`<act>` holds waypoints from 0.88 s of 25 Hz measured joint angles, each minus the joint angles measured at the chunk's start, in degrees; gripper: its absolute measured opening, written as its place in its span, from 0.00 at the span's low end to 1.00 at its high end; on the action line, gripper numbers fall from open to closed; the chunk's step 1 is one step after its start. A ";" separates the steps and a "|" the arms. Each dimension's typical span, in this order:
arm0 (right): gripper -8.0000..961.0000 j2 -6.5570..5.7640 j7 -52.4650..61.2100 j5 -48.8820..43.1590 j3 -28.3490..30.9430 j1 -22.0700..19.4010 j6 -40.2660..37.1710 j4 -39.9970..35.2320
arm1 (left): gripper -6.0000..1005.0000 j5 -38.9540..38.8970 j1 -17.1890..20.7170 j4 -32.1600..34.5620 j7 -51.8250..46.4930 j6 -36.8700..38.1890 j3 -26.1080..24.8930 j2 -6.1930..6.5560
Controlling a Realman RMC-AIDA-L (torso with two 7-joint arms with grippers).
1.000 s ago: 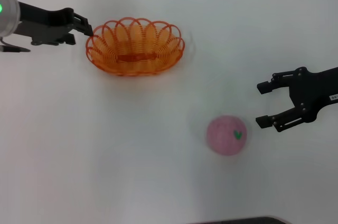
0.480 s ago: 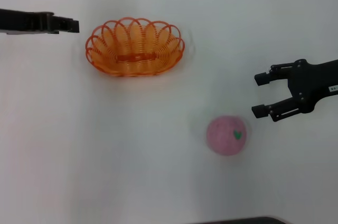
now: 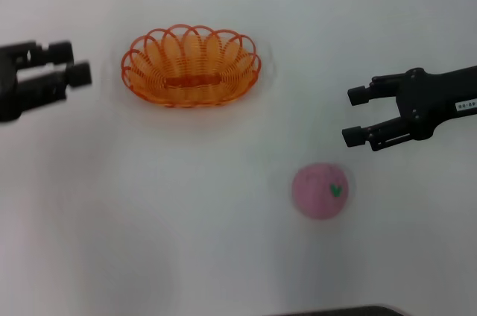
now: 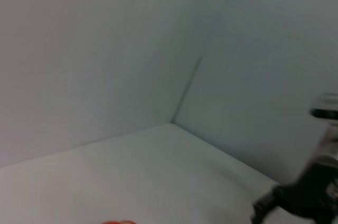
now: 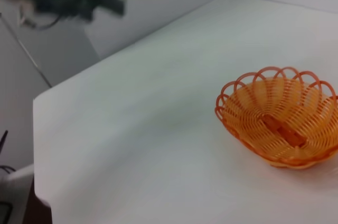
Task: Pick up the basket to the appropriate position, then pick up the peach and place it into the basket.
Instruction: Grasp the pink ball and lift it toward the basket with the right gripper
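The orange wire basket (image 3: 223,62) stands on the white table at the far left of centre; it also shows in the right wrist view (image 5: 253,129). The pink peach (image 3: 320,191) with its green leaf mark lies on the table nearer me, to the right. My left gripper (image 3: 71,62) is open and empty, to the left of the basket, not touching it. My right gripper (image 3: 354,116) is open and empty, just beyond and to the right of the peach, not touching it. The left wrist view shows only an orange sliver of the basket rim (image 4: 119,222).
The white table top (image 3: 186,204) runs to grey walls at the back. Its edge and corner show in the right wrist view (image 5: 36,129). A dark object (image 3: 335,311) sits at the near edge below the peach.
My left gripper has drawn back from the basket's left rim, to the left and nearer me. My right gripper has shifted left and farther away. Basket and peach have not moved.
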 joint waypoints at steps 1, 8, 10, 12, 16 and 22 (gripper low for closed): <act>0.97 0.00 0.63 0.17 0.02 0.10 -0.05 0.00 | 0.55 0.31 0.58 -0.83 2.18 1.82 -0.76 0.27; 0.97 0.07 3.95 0.57 0.06 0.98 -1.03 -0.35 | 0.59 5.73 6.66 -1.12 14.97 4.00 -1.87 -1.14; 0.97 0.06 4.61 0.62 0.11 1.31 -1.06 -0.52 | 0.61 7.13 6.99 -1.83 16.12 3.85 -1.91 -1.21; 0.97 -0.13 5.71 1.11 0.17 1.73 -1.59 -1.22 | 0.62 8.76 7.01 -2.62 16.45 3.39 -1.91 -1.24; 0.97 -0.71 9.36 4.23 0.14 3.59 -5.89 -6.91 | 0.67 10.22 6.87 -3.90 16.93 2.34 -1.94 -1.26; 0.97 -0.42 19.25 5.04 -1.38 9.30 -10.05 -21.36 | 0.81 10.86 6.85 -4.78 17.13 1.75 -1.94 -1.25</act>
